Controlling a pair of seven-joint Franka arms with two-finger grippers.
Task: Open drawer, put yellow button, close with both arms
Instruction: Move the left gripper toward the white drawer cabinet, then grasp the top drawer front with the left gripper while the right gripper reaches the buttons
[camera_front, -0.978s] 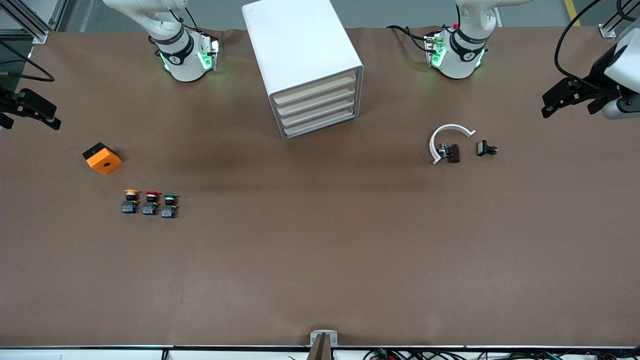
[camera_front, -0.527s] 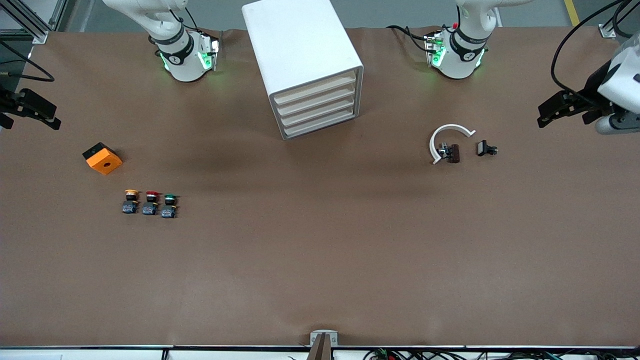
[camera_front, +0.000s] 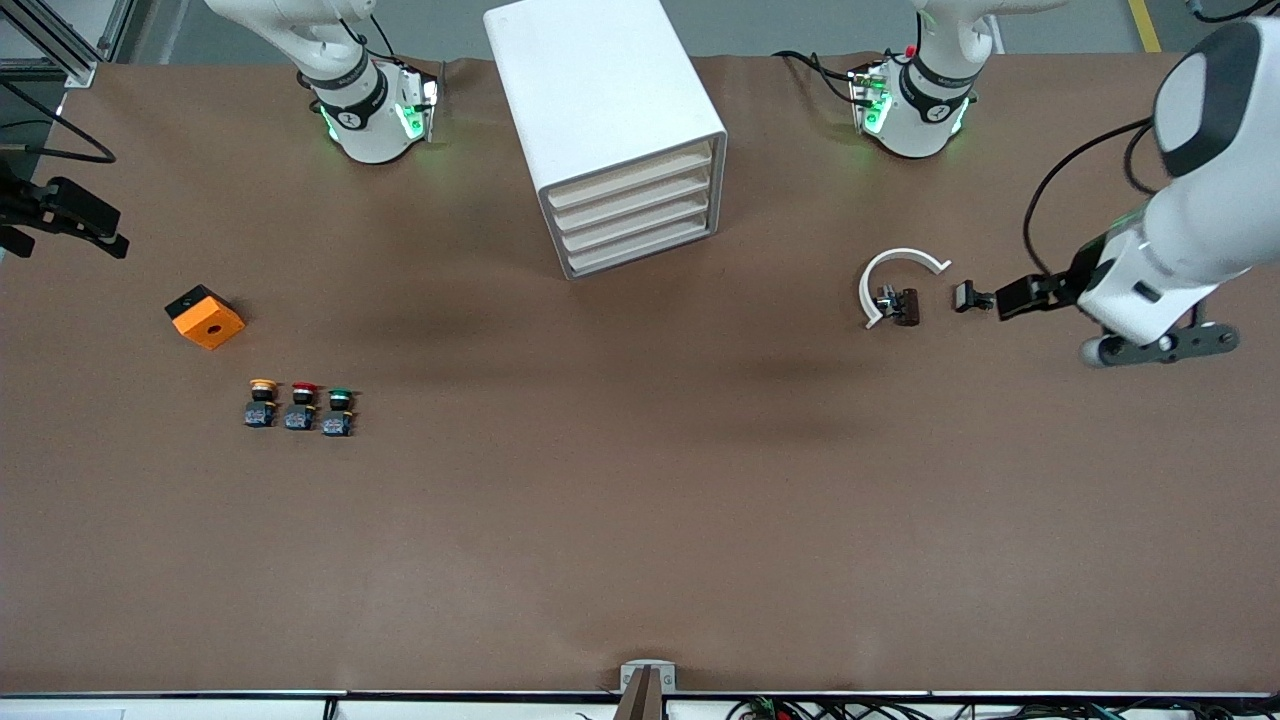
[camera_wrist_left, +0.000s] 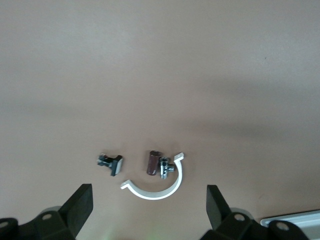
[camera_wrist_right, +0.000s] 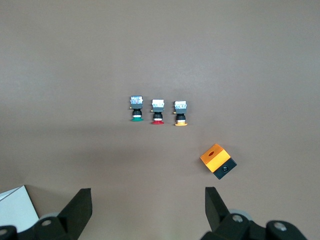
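Note:
The drawer (camera_front: 632, 180) is the uppermost of four cream fronts in the white cabinet (camera_front: 600, 90), and it is shut. Toward the right arm's end of the table the yellow button (camera_front: 262, 400) (camera_wrist_right: 180, 113) stands beside a red-capped button (camera_front: 302, 403) and a green-capped one (camera_front: 340, 408). My right gripper (camera_front: 75, 232) (camera_wrist_right: 148, 205) hangs open and empty at that end, farther from the front camera than the buttons. At the left arm's end my left gripper (camera_front: 1005, 298) (camera_wrist_left: 148, 200) is open and empty, up over the table, well above a small black part (camera_front: 970, 297).
An orange box (camera_front: 205, 316) (camera_wrist_right: 218, 160) lies near the buttons. A white C-shaped clip (camera_front: 895, 275) (camera_wrist_left: 160, 189), a brown piece (camera_front: 908, 305) and the small black part (camera_wrist_left: 112, 162) lie under the left wrist. A cabinet corner (camera_wrist_left: 292, 220) shows in that view.
The left arm has swung in from the table's end, bringing its gripper lower, still well above the small black part. The right gripper has barely shifted. Both stay open.

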